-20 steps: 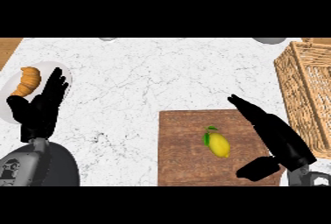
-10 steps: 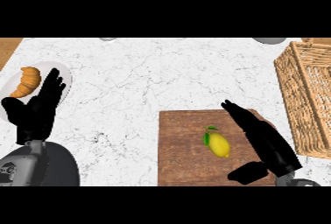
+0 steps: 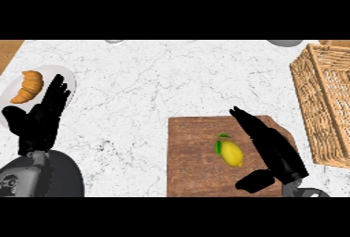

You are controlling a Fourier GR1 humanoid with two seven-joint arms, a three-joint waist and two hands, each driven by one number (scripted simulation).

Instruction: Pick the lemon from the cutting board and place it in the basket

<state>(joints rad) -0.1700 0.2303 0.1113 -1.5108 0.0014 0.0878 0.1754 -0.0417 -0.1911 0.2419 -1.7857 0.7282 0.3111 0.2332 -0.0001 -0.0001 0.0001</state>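
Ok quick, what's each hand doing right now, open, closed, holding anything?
Left hand: open, fingers straight, resting at the left beside the plate, holding nothing.
Right hand: open, fingers straight, just right of the lemon, holding nothing.

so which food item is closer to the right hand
The lemon, lying on the cutting board just left of the right hand; the croissant sits far off on the plate.
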